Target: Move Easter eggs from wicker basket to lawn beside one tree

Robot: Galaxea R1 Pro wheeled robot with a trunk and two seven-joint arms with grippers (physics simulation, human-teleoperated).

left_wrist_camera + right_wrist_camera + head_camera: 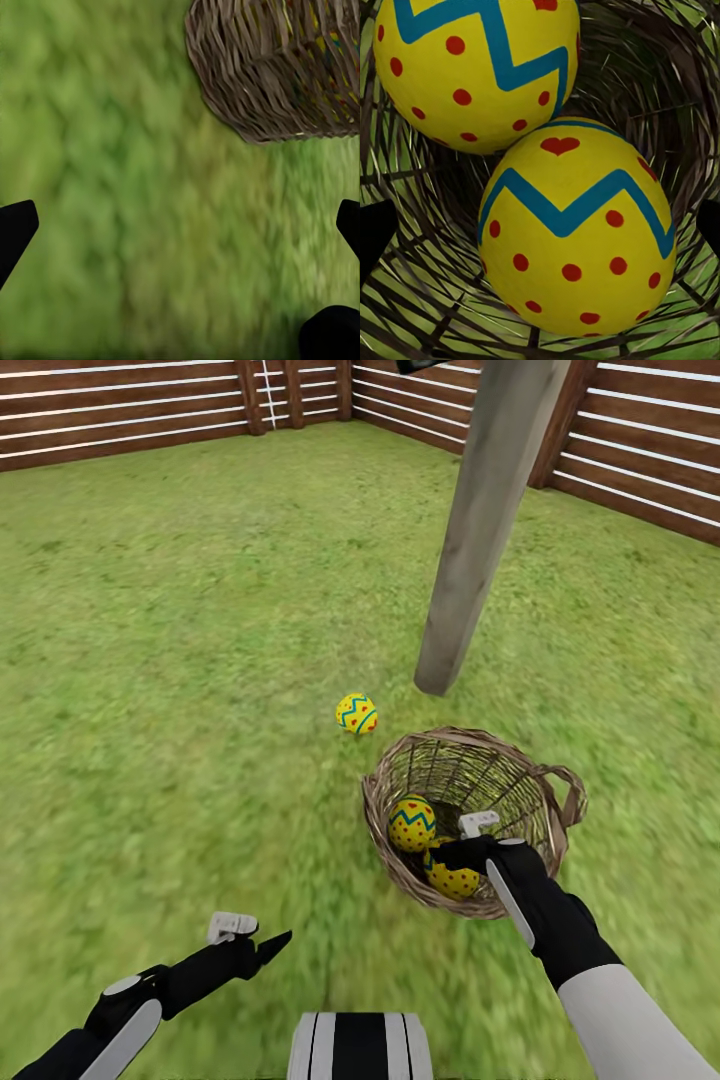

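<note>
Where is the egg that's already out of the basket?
In the head view it lies on the lawn, the egg just beyond the wicker basket toward the robot's left and near the tree trunk's foot.

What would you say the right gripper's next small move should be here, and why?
Probably ease the right gripper down and close it on the nearer egg. Its fingers sit open inside the wicker basket, with that egg centred between them. Two eggs are left in the basket, the other egg beside it, while one egg on the lawn already lies near the tree trunk.
</note>
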